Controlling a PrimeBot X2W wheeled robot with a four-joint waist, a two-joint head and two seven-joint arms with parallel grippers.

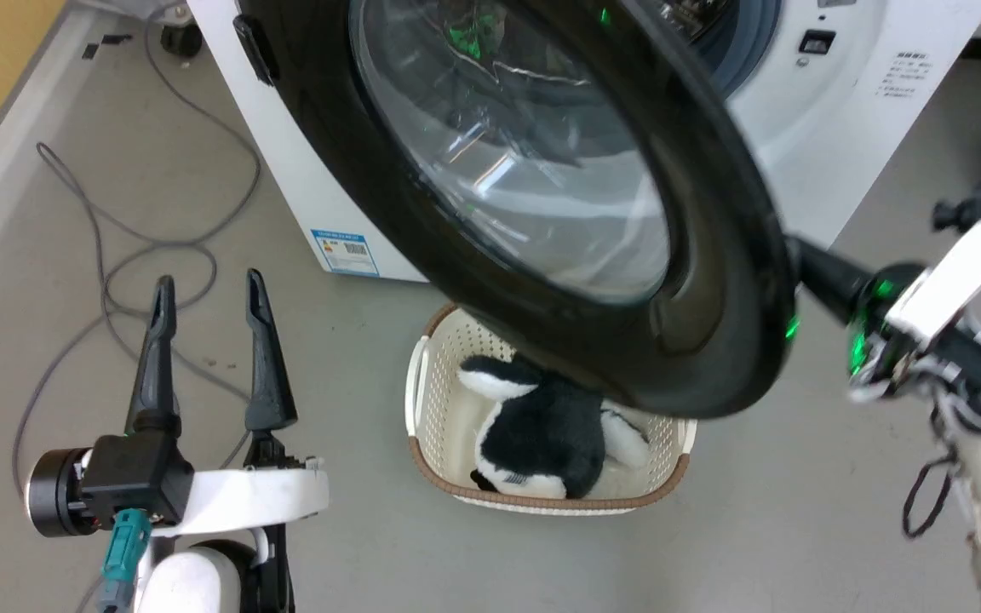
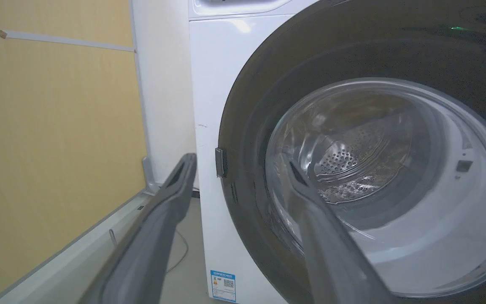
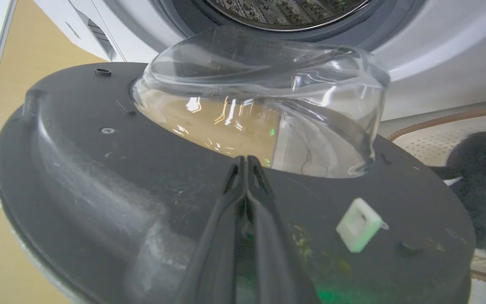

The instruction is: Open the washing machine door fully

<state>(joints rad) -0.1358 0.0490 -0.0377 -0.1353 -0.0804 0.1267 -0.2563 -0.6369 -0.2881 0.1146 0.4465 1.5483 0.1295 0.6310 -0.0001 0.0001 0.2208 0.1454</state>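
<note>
Half-open washing machine door (image 1: 716, 255) stands off the washing machine (image 1: 806, 145) as the right gripper (image 3: 246, 158), fingers pressed together, meets its inner face. The door rim hides the tips from the head camera, while the left gripper (image 1: 209, 279) is spread wide, well apart.

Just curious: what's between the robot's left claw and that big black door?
Just bare grey floor, as the head view shows, between the left gripper and the door. The left wrist view shows open air ahead of its fingers.
</note>
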